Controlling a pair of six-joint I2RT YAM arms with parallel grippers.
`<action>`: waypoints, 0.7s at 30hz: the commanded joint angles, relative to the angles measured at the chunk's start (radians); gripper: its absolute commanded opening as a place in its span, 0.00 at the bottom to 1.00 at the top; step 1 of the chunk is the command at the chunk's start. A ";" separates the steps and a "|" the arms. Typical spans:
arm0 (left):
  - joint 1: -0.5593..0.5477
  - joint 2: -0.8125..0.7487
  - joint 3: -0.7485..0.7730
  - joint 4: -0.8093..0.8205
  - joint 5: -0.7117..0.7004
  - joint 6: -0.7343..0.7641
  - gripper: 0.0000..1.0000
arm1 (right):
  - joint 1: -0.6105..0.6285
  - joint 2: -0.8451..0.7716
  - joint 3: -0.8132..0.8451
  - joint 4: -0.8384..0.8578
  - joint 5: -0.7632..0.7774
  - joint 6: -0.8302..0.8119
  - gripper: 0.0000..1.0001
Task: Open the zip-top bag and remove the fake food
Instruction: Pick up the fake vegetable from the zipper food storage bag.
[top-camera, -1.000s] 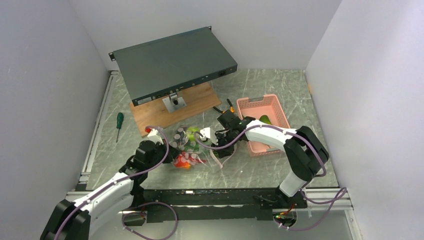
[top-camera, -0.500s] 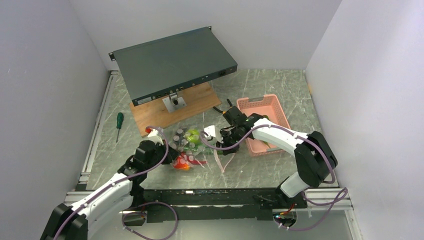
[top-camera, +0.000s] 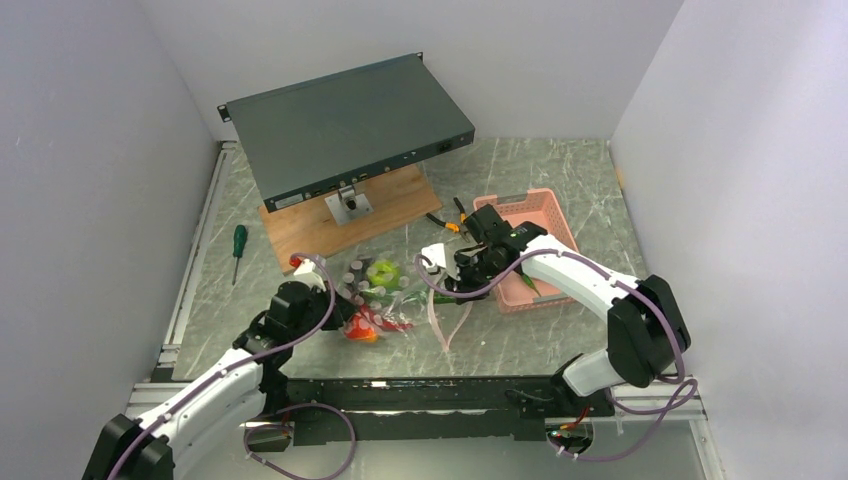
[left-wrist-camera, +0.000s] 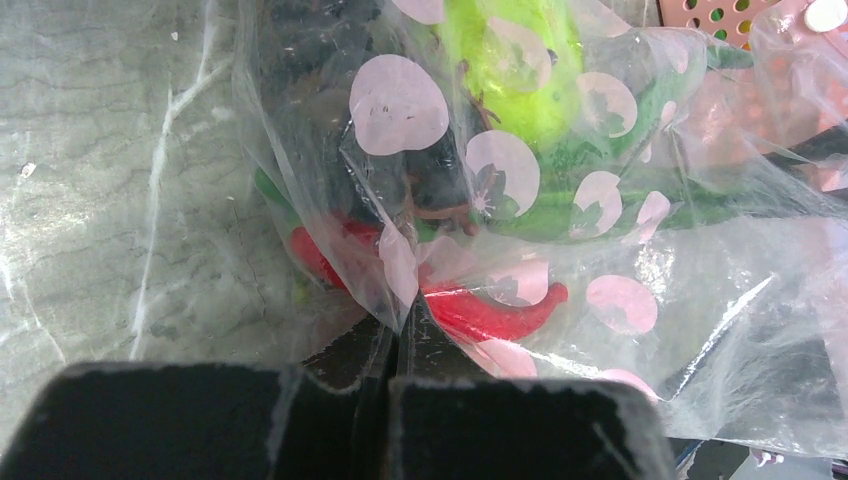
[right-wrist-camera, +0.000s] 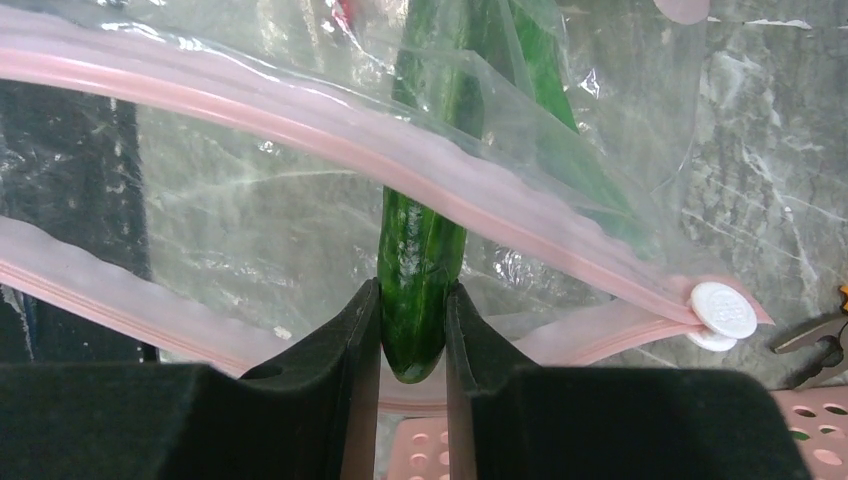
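Observation:
The clear dotted zip-top bag (top-camera: 392, 296) lies between my two arms, its pink zip mouth (right-wrist-camera: 300, 130) pulled open toward the right. My left gripper (left-wrist-camera: 398, 322) is shut on a pinch of the bag's closed end. Through the plastic I see fake food: a green apple (left-wrist-camera: 510, 70), a red chili (left-wrist-camera: 490, 310) and dark grapes (left-wrist-camera: 300, 40). My right gripper (right-wrist-camera: 412, 300) is shut on the tip of a long green cucumber (right-wrist-camera: 420, 240), which reaches out through the bag's mouth. From above, the right gripper (top-camera: 468, 268) sits just left of the pink basket.
The pink slotted basket (top-camera: 545, 215) stands right of the bag, under my right wrist. Orange-handled pliers (top-camera: 447, 222) lie behind the bag. A dark rack unit (top-camera: 340, 120) rests on a wooden board (top-camera: 400, 195) at the back, with a green screwdriver (top-camera: 238, 245) at the left.
My right gripper has moved right toward the basket, drawing the green cucumber and the bag's mouth with it. The left gripper has kept its hold in place.

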 joint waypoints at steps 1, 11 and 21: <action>-0.003 -0.021 0.023 -0.090 -0.030 0.030 0.00 | -0.014 -0.044 0.006 -0.019 -0.062 -0.046 0.06; -0.002 -0.047 0.094 -0.170 -0.042 0.092 0.00 | -0.008 -0.045 0.001 -0.026 -0.057 -0.044 0.06; -0.003 -0.097 0.187 -0.261 -0.032 0.176 0.00 | 0.082 0.014 0.082 -0.117 0.020 -0.028 0.05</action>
